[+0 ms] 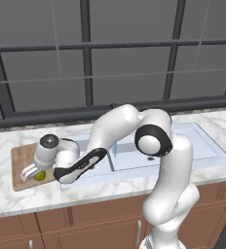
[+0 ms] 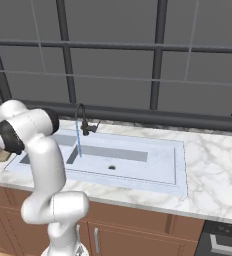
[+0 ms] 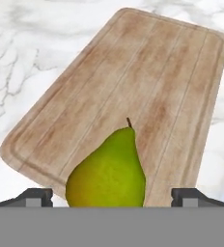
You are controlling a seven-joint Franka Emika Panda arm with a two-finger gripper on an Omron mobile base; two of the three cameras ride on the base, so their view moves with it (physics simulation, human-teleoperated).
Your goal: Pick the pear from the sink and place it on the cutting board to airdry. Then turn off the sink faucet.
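Pear (image 3: pixel 106 169) lies on the cutting board (image 3: pixel 147 82) at the lower middle of the hand view, stem pointing up the frame, so the drying spot looks reached. The pincer (image 3: pixel 112 197) straddles it with both tips standing wide and clear of the fruit, gripping nothing; this reads as a release. In the left base view the board sits at middle left on the marble bench (image 1: pixel 3 194). Water runs from the sink faucet (image 2: pixel 81 120) into the sink (image 2: pixel 138 165), so the lever is the likely next target.

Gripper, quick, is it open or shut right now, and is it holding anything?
Gripper: open, fingertips wide apart on either side of the pear, which lies on the cutting board, not gripped.
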